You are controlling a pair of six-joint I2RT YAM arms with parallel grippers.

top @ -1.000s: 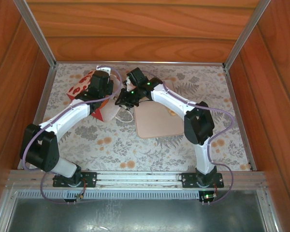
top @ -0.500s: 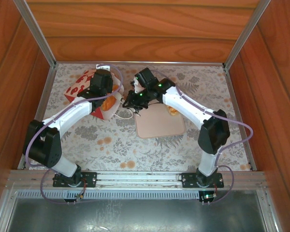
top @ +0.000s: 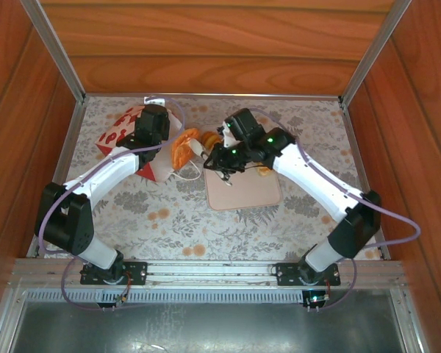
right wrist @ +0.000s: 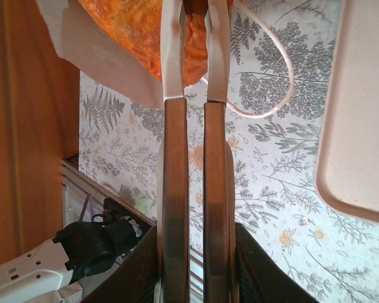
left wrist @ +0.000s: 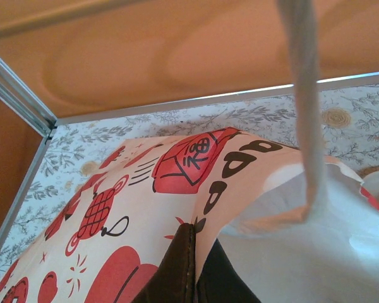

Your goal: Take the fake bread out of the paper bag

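Right wrist, right jaws near-closed, pinching fake bread [right wrist: 126, 25] beside paper bag [right wrist: 95, 53]

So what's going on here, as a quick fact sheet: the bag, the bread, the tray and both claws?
bag: red and white paper, tilted, far left
left gripper: shut on the bag
bread: orange pieces at the bag's mouth
right gripper: shut on the bread
tray: beige, beside the bag, more bread on it

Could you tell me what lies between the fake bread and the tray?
A white cord handle on floral tablecloth, seen in the right wrist view.
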